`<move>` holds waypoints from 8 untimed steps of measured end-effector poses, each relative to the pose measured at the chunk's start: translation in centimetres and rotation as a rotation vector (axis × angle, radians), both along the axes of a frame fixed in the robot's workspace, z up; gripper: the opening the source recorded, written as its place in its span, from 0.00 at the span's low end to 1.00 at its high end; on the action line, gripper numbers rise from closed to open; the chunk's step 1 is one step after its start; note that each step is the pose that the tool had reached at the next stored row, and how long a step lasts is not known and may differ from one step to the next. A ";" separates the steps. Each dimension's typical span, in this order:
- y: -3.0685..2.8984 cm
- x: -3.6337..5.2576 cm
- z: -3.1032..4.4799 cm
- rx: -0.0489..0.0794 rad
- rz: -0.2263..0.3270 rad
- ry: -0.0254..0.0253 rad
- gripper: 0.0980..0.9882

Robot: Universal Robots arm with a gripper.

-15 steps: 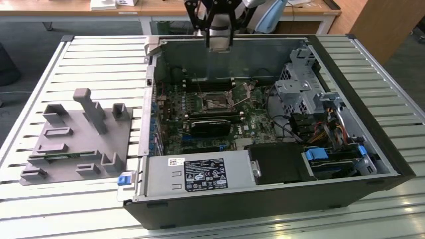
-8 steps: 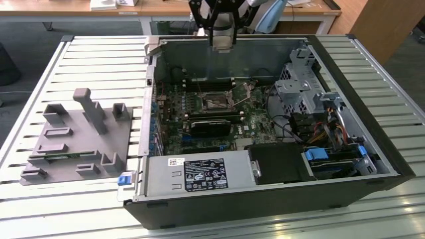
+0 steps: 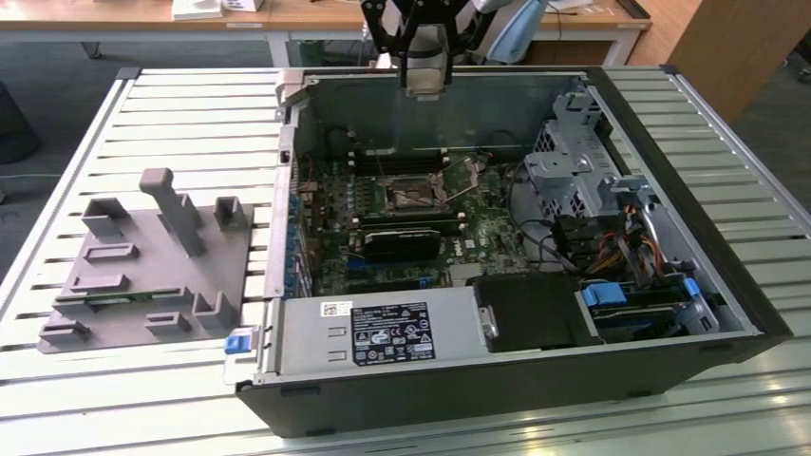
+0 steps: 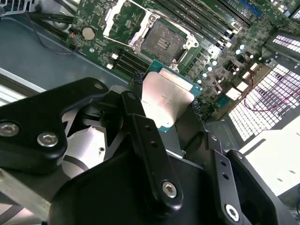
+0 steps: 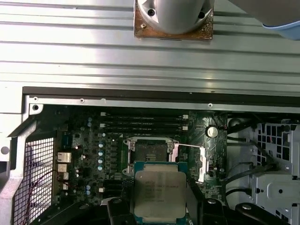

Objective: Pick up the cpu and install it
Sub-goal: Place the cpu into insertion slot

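Shiny silver-grey metal on top, thin green rim: the cpu (image 5: 159, 193) sits clamped by its edges in the claw (image 4: 165, 107), hovering above the open socket (image 5: 151, 153). It's light, stiff, slick and probably fragile underneath. Edge grip looks right, though the contact is partly hidden.

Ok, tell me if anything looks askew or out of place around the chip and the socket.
Nothing stands out. The cpu is held flat and square in the gripper above the motherboard. The cpu socket is empty, with its metal retention frame swung open, which fits an install.
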State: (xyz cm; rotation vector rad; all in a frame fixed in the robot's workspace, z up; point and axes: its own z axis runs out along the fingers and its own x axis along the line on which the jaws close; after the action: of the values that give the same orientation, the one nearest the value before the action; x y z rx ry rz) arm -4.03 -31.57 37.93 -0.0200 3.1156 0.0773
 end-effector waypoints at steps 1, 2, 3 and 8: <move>0.00 0.00 0.00 0.000 -0.005 0.0000 0.49; 0.00 0.00 0.00 0.000 -0.014 0.0000 0.49; 0.00 0.00 -0.01 0.000 -0.025 0.0000 0.49; 0.00 0.00 -0.09 0.000 -0.113 0.0000 0.49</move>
State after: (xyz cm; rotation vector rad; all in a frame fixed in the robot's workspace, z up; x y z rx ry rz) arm -4.03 -31.57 37.84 0.1560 3.1091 0.0744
